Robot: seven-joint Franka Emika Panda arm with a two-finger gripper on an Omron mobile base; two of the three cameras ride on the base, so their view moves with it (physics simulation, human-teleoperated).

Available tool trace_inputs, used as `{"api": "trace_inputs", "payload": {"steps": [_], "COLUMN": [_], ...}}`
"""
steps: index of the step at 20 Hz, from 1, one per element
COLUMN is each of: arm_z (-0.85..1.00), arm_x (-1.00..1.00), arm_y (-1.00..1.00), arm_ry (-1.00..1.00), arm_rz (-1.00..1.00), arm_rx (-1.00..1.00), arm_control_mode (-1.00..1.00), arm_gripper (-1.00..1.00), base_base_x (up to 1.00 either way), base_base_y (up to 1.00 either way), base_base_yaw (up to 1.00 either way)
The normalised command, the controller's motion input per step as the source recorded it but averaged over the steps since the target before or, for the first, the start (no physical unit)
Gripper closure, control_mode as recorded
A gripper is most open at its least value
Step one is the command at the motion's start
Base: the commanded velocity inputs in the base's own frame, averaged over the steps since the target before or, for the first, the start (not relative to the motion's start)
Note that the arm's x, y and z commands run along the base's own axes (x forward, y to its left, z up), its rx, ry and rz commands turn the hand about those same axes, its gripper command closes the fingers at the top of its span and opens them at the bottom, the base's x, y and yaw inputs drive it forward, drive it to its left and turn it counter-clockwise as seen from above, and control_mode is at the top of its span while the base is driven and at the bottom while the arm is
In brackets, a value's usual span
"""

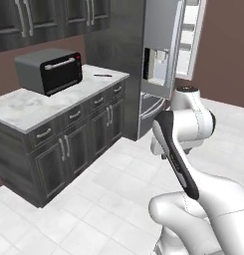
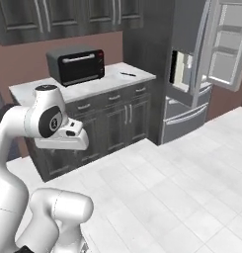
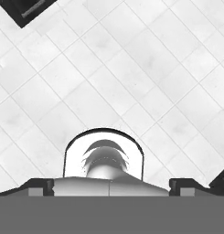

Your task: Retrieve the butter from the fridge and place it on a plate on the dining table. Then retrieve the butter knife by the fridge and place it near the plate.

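- The gripper [image 3: 111, 185], fingers spread wide and empty, points at the floor.
- The fridge [image 2: 191, 74] stands at two o'clock, one door open (butter not discernible).
- The butter knife [image 2: 128, 74] lies on the counter [image 2: 88, 89] at twelve.
- Judged step: still fetching butter; next, drive closer.

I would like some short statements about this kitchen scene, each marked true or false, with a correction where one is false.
1. The fridge has one upper door swung open. True.
2. The butter knife lies on the marble counter, between the toaster oven and the fridge. True.
3. The toaster oven's door hangs open. False: its door is closed.
4. The gripper is shut on the butter knife. False: its fingertips stand wide apart over the tiled floor and hold nothing.
5. The knife rests on top of the toaster oven. False: it lies flat on the counter, apart from the oven.
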Motion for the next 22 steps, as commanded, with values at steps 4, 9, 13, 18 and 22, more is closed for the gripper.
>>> {"api": "trace_inputs", "payload": {"steps": [4,9,13,18,22], "arm_z": [0.00,0.00,0.00,0.00,0.00], "arm_x": [0.00,0.00,0.00,0.00,0.00], "arm_y": [0.00,0.00,0.00,0.00,0.00], "arm_ry": [0.00,0.00,0.00,0.00,0.00], "arm_rz": [0.00,0.00,0.00,0.00,0.00], "arm_rx": [0.00,0.00,0.00,0.00,0.00], "arm_control_mode": [1.00,1.00,1.00,1.00,1.00], "arm_gripper": [-1.00,-1.00,-1.00,-1.00,-1.00], "base_base_x": [1.00,1.00,1.00,1.00,0.83], "base_base_y": [-0.24,-0.26,-0.09,-0.15,-0.06], "base_base_yaw": [0.08,0.07,0.09,0.25,0.19]}}
